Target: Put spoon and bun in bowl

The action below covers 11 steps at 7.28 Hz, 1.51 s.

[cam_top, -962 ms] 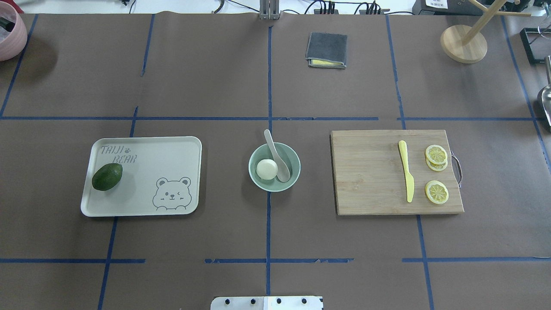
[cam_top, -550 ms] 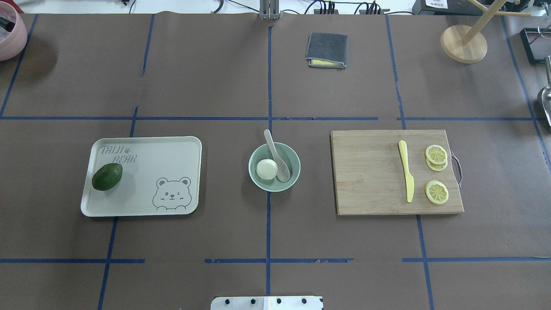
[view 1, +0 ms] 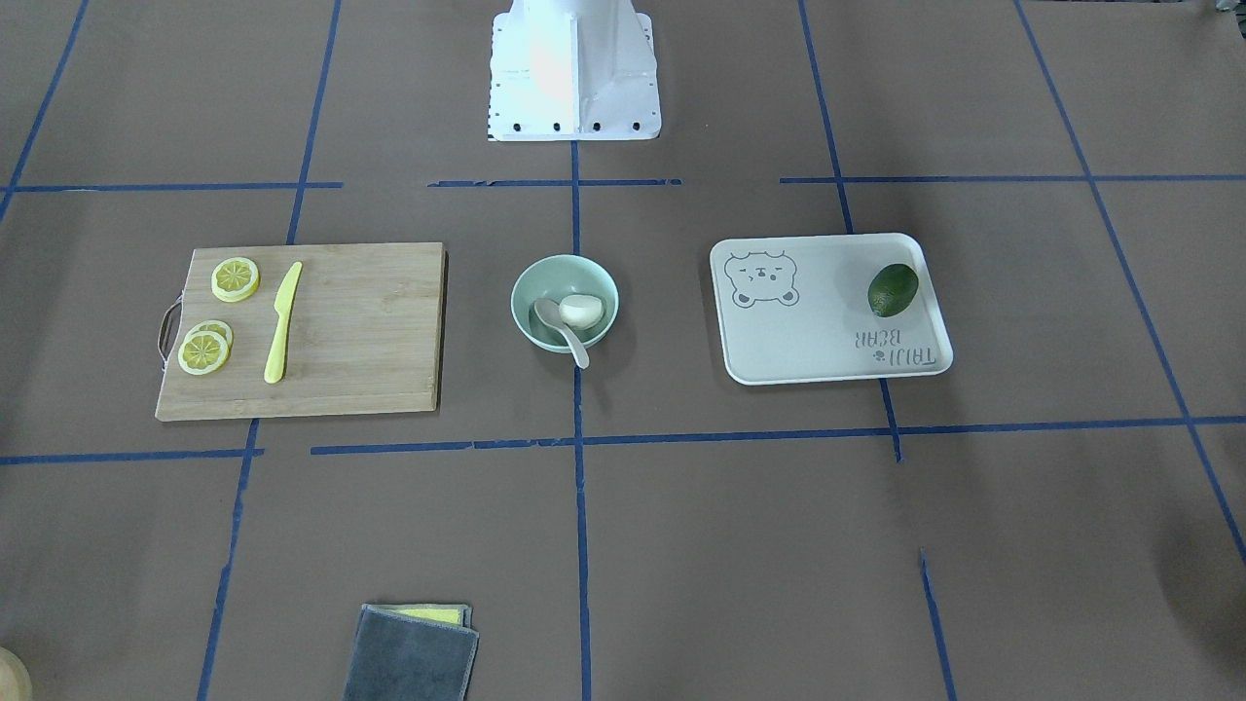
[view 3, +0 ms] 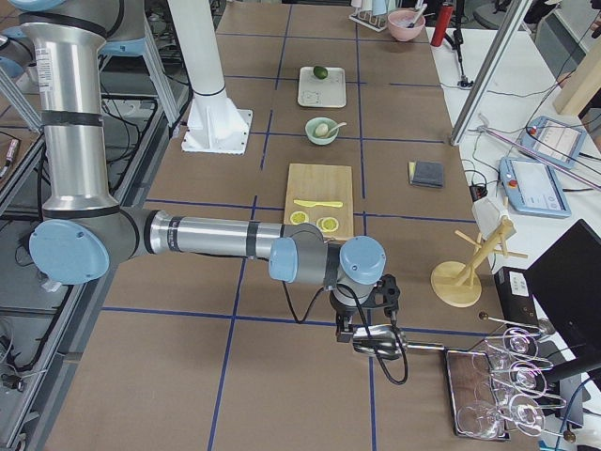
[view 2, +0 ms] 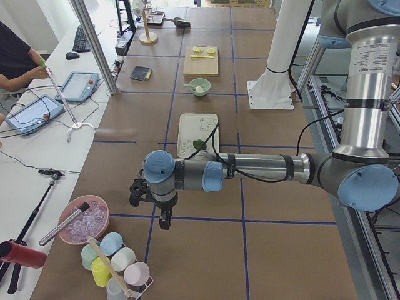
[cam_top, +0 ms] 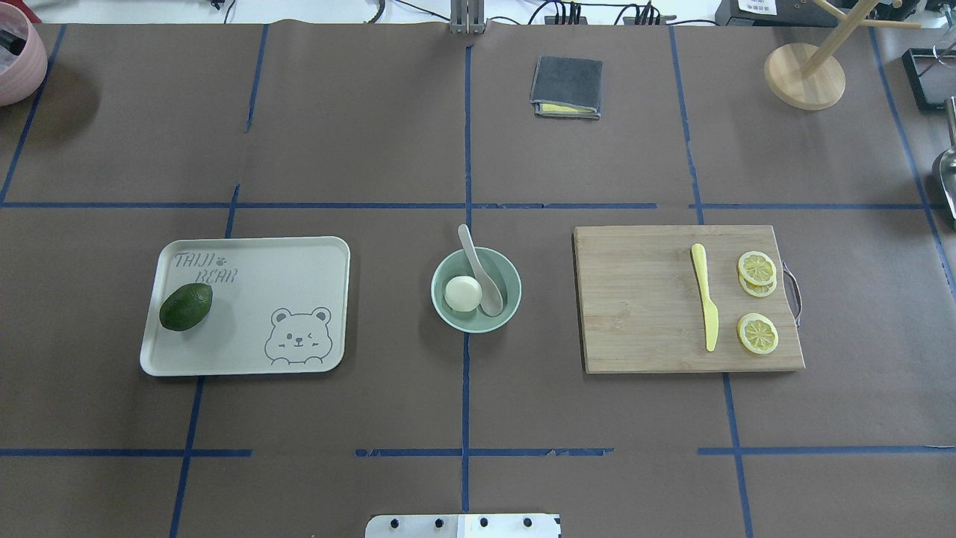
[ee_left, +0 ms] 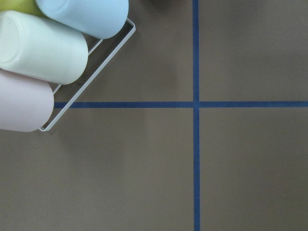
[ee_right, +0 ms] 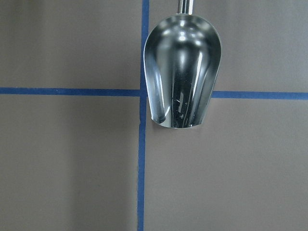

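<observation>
The pale mint-green bowl [cam_top: 476, 326] stands at the table's middle. The white bun [cam_top: 463, 293] lies inside it on its left. The off-white spoon [cam_top: 479, 270] lies in it too, scoop down in the bowl and handle leaning over the far rim. They also show in the front-facing view: bowl [view 1: 527, 283], bun [view 1: 582, 311], spoon [view 1: 567, 333]. My left gripper [view 2: 164, 219] hangs far off at the table's left end. My right gripper [view 3: 362, 334] hangs at the right end. Both are open.
A bear-print tray [cam_top: 299, 261] with a dark green fruit [cam_top: 186, 306] lies left of the bowl. A cutting board [cam_top: 642, 299] with a yellow knife [cam_top: 704, 306] and lemon slices [cam_top: 757, 332] lies right. A metal scoop [ee_right: 183, 82] is under the right wrist, cups [ee_left: 43, 48] under the left.
</observation>
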Motion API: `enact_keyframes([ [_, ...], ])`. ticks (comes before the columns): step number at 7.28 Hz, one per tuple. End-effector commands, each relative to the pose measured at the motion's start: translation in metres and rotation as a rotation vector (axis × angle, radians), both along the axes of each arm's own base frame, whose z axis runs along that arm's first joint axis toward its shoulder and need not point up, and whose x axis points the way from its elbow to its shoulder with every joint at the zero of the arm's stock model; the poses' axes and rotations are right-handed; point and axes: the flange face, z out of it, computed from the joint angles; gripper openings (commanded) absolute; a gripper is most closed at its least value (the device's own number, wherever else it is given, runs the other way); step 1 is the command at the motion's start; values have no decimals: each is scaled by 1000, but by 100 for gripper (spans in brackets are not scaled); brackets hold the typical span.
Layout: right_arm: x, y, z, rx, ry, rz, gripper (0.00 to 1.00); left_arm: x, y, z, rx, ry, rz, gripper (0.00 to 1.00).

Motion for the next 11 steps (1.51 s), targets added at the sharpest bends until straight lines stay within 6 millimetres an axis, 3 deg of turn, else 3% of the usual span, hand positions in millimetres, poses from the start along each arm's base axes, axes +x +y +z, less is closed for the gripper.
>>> enact_keyframes([
  [1,3,4,0,4,-2,17,100,0,0,-1,1,0,-2,100],
  [11,5,-1,-16,32,-2,27,100,1,0,1,-3,0,0,100],
])
